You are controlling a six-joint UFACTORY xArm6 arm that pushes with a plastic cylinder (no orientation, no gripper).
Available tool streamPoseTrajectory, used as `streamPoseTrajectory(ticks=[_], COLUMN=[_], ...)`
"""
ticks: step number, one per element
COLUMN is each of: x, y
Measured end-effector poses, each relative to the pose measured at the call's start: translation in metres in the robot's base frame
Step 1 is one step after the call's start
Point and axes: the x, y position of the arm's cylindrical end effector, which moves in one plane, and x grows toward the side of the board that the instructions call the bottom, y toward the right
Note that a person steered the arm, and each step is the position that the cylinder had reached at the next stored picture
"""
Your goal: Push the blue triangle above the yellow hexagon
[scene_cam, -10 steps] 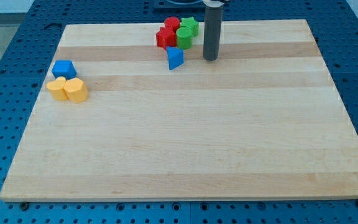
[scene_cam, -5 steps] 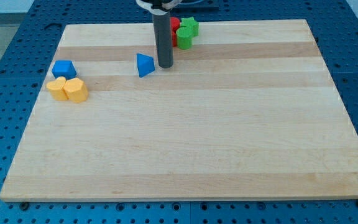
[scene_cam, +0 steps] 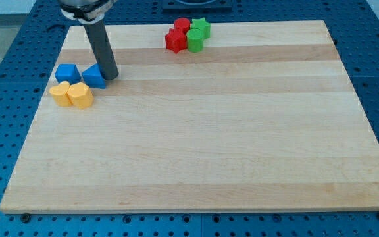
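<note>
board (scene_cam: 202, 145): pale wood, light and darker strips running left to right; fills most of the view; sits on blue pegboard bench (scene_cam: 5, 66)
rod (scene_cam: 100, 43): dark, straight, comes down from the top-left corner area; slightly tilted; no gripper on this arm, so nothing to open or close and nothing held
my tip (scene_cam: 110, 77): on the board near the left edge, upper part; touching or just beside the blue triangle on its right side; exact contact hard to tell
blue triangle (scene_cam: 93, 77): near the left edge, partly behind the rod; just above and slightly right of the yellow hexagon, close to touching; just right of the blue cube
blue cube (scene_cam: 67, 73): near the left edge; just above the yellow pair
yellow hexagon (scene_cam: 81, 95): right one of the yellow pair; touching the other yellow block
yellow block (scene_cam: 61, 94): left one of the pair, closest to the left edge; shape not clear
top-edge cluster: four blocks packed together near the top edge, left of centre; well apart from the tip
red star (scene_cam: 174, 40): left of cluster
red block (scene_cam: 182, 25): behind the star; shape unclear
green star (scene_cam: 201, 27): top right of cluster
green block (scene_cam: 195, 40): rounded, in front of the green star, touching the red star
</note>
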Motion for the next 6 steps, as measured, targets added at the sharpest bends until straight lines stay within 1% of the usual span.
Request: streamPoseTrajectory(ticks=[1, 2, 4, 6], x=[-0.010, -0.019, -0.019, -0.041], y=[0.006, -0.001, -0.064, -0.069])
